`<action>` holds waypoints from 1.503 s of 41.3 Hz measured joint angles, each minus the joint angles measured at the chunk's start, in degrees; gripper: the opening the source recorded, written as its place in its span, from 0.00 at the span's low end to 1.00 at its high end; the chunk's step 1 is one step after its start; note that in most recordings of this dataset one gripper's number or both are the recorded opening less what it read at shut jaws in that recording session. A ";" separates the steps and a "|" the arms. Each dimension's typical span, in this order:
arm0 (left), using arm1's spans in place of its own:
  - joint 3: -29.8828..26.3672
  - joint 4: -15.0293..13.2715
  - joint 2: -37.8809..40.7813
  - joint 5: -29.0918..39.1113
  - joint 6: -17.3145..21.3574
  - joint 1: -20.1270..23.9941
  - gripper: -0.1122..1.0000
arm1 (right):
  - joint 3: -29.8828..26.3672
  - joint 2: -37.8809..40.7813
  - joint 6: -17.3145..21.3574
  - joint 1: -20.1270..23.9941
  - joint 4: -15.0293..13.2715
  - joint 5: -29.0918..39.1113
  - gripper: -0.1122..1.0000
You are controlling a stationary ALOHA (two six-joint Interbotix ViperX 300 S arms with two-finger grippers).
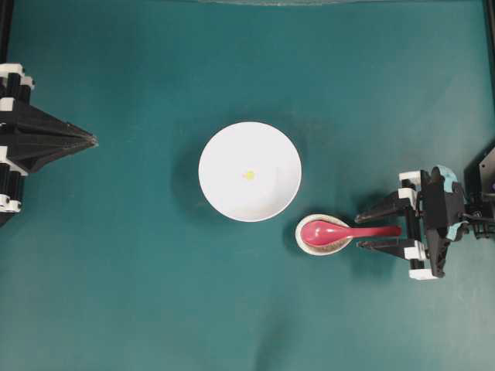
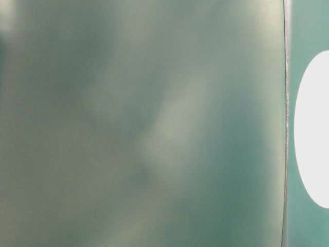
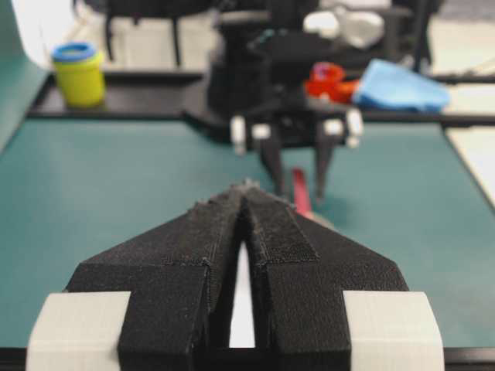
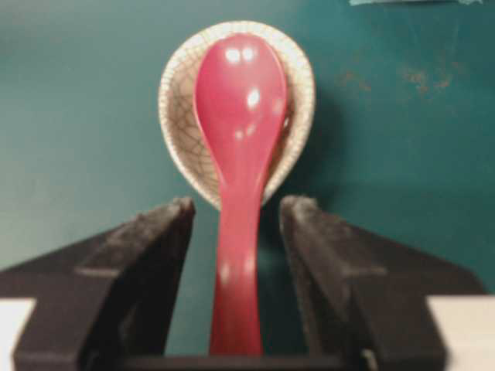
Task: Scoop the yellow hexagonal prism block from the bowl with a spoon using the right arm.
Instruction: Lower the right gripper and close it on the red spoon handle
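Observation:
The white bowl [image 1: 224,154] sits mid-table with the tiny yellow hexagonal prism block [image 1: 249,175] lying at its centre. To its lower right the red-pink spoon [image 1: 332,231] rests with its scoop in a speckled spoon rest [image 1: 303,241] and its handle pointing right. My right gripper [image 1: 360,231] is open, and its fingers straddle the handle. In the right wrist view the spoon [image 4: 238,116] runs between the fingers [image 4: 166,232] with a gap on both sides. My left gripper [image 1: 93,141] is shut and empty at the far left, its tips [image 3: 246,189] meeting.
The table-level view is mostly a blurred grey-green surface, with a white curve of the bowl [image 2: 313,128] at its right edge. Beyond the table's far side stand a yellow tub with a blue lid [image 3: 79,73], a red object [image 3: 329,77] and a blue cloth [image 3: 402,85].

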 measured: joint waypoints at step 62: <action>0.00 0.09 0.00 0.00 0.00 0.00 0.10 | 1.05 0.88 -3.34 0.18 -0.79 -0.79 0.59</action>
